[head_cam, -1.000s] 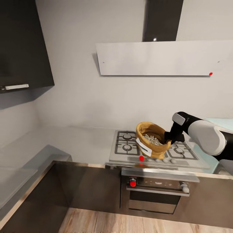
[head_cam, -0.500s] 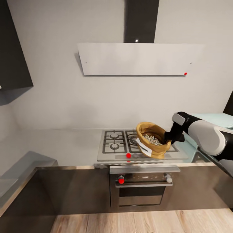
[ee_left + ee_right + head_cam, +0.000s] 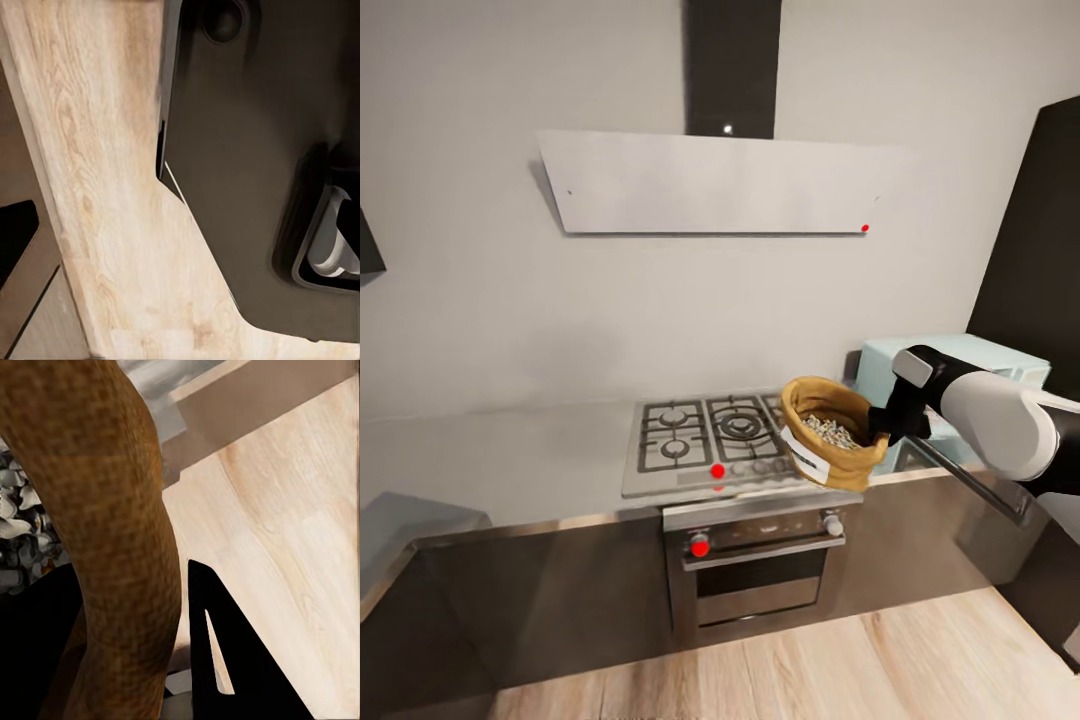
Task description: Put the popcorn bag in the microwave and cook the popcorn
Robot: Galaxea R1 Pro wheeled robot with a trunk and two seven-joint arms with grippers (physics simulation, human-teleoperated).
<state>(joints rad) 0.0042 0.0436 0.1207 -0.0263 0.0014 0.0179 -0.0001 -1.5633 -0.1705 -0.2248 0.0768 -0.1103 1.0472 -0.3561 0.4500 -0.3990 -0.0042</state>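
My right gripper (image 3: 878,428) pinches the rolled rim of the popcorn bag (image 3: 830,443), one finger inside the rim and one outside, holding the bag in the air over the front edge of the countertop (image 3: 510,465), in front of the right end of the gas hob (image 3: 712,440). The bag is a tan-brown paper sack, open at the top and tilted a little. Inside lies a heap of small pale popcorn (image 3: 830,430) pieces, too many to count. One white label (image 3: 803,450) is on the bag's side; its dark marks are too small to read.

One pale mint-blue microwave (image 3: 950,360) stands at the right end of the countertop, behind my right arm. Below the hob is one black-and-steel oven (image 3: 757,570) with two knobs, the left one red. One slanted white hood (image 3: 710,185) hangs on the wall above.

I cannot tell how my left fingers stand; the left wrist view shows light wood floor (image 3: 112,225) and a dark part of the robot.
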